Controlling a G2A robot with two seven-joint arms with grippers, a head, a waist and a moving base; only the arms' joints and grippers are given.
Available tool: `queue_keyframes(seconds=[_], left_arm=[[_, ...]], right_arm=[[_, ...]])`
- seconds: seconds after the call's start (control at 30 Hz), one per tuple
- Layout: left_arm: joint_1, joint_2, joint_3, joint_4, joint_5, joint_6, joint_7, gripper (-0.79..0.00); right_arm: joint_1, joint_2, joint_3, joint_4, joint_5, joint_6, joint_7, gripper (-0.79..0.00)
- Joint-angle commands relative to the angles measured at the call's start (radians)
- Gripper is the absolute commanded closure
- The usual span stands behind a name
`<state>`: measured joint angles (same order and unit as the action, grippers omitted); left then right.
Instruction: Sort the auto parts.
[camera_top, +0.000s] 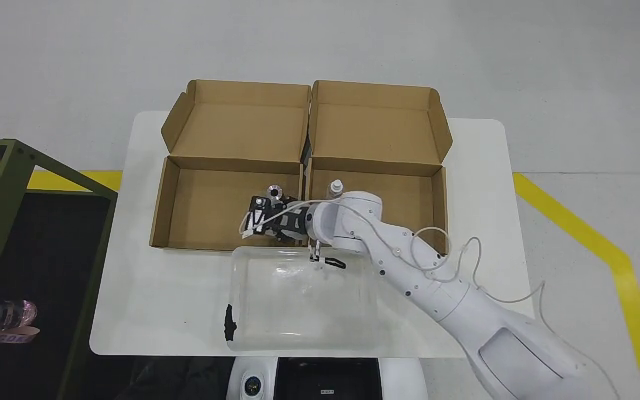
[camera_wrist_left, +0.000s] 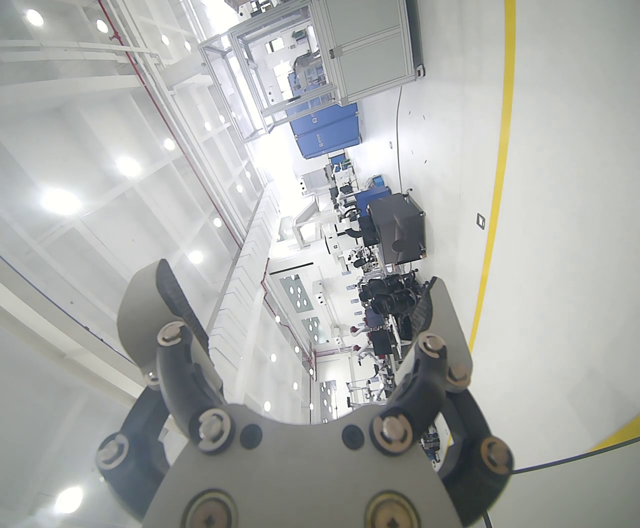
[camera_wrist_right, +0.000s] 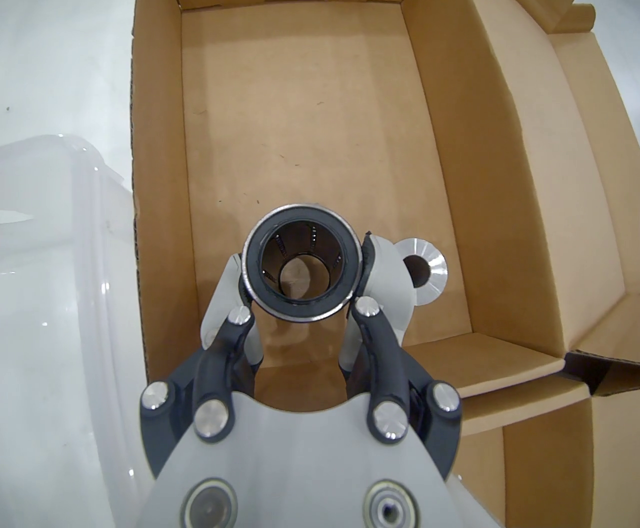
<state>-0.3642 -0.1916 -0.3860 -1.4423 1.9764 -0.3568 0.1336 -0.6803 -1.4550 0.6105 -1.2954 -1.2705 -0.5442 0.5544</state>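
text | none legible — mark on blue cabinet (camera_wrist_left: 327, 125) too small to read

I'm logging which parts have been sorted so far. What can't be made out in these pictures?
Top view: the small pale part in the right box is too small to identify.
Right wrist view: the silver flanged part is partly covered by a finger of the right end effector.
Same view: the held bearing hides part of the left box's floor.
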Motion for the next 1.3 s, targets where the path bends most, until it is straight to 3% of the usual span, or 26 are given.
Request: queue_keyframes(seconds=[0.0,0.33,0.57,0.7,0.97,1.27], left_arm=[[0.000,0.000,0.000,0.000,0.000,0.000,0.000,-0.785],[0.000,0.000,0.000,0.000,0.000,0.000,0.000,-0.785],[0.000,0.000,0.000,0.000,0.000,0.000,0.000,-0.785],[0.000,0.000,0.000,0.000,0.000,0.000,0.000,-0.785],[0.000,0.000,0.000,0.000,0.000,0.000,0.000,-0.785],[0.000,0.000,0.000,0.000,0.000,0.000,0.000,-0.785]], right_arm=[[0.000,-0.002,0.000,0.005,-0.004,0.002,-0.001,-0.326],[-0.008,-0.009,0.010,0.015,-0.009,-0.009,-0.004,-0.354],[-0.020,-0.005,0.038,-0.026,-0.010,-0.021,-0.010,-0.422],[-0.030,0.000,0.057,-0.053,-0.016,-0.029,-0.026,-0.413],[-0.069,0.018,0.125,-0.186,-0.008,-0.041,-0.040,-0.413],[-0.190,0.057,0.225,-0.395,-0.028,-0.078,-0.036,-0.456]])
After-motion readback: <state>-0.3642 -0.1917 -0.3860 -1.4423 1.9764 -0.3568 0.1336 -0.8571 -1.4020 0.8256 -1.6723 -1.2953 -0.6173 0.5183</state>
